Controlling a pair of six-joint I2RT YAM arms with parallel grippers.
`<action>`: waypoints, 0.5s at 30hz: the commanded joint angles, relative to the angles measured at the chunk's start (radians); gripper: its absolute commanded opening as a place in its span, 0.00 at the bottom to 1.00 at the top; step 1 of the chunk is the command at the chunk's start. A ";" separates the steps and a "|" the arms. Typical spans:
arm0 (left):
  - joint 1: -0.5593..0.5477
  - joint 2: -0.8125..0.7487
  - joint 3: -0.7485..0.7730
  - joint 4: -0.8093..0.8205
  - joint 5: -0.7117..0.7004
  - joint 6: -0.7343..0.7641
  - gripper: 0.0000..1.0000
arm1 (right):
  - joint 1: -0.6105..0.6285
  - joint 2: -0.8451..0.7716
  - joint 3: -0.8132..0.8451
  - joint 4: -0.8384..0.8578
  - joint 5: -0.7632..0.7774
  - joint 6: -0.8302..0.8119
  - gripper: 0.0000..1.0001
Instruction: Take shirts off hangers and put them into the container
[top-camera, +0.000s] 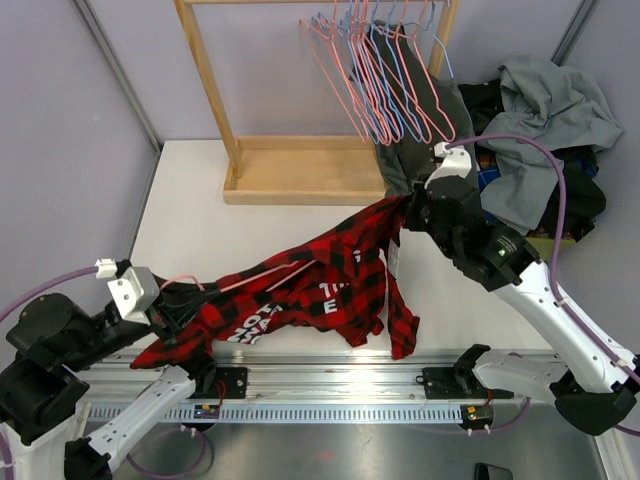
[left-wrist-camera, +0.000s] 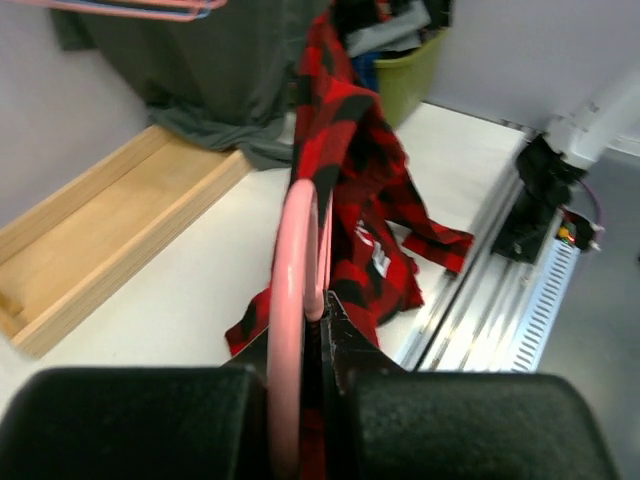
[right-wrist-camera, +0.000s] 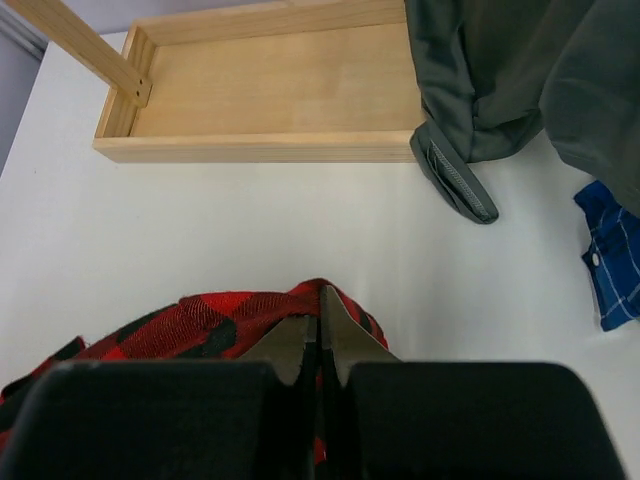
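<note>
left gripper (left-wrist-camera: 318, 335) clamped on pink hanger (left-wrist-camera: 288, 270); right gripper (right-wrist-camera: 320, 340) pinching plaid shirt (right-wrist-camera: 200, 325), stretched between them.

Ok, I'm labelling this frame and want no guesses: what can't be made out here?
Container: one corner shows in left wrist view; clothes nearly bury it in top view.
Pink hanger: blurred close up; the plaid shirt covers its shoulders.
Shirt's white lettering: folds cut the words.
</note>
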 joint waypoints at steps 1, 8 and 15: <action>-0.017 -0.011 0.084 -0.127 0.241 0.087 0.00 | -0.082 -0.035 -0.012 -0.016 0.283 0.023 0.00; -0.038 0.015 0.091 -0.139 0.362 0.095 0.00 | -0.094 0.017 -0.027 0.008 0.101 0.035 0.00; -0.038 -0.117 -0.128 0.440 0.314 -0.182 0.00 | -0.047 0.176 -0.098 0.145 -0.361 -0.001 0.00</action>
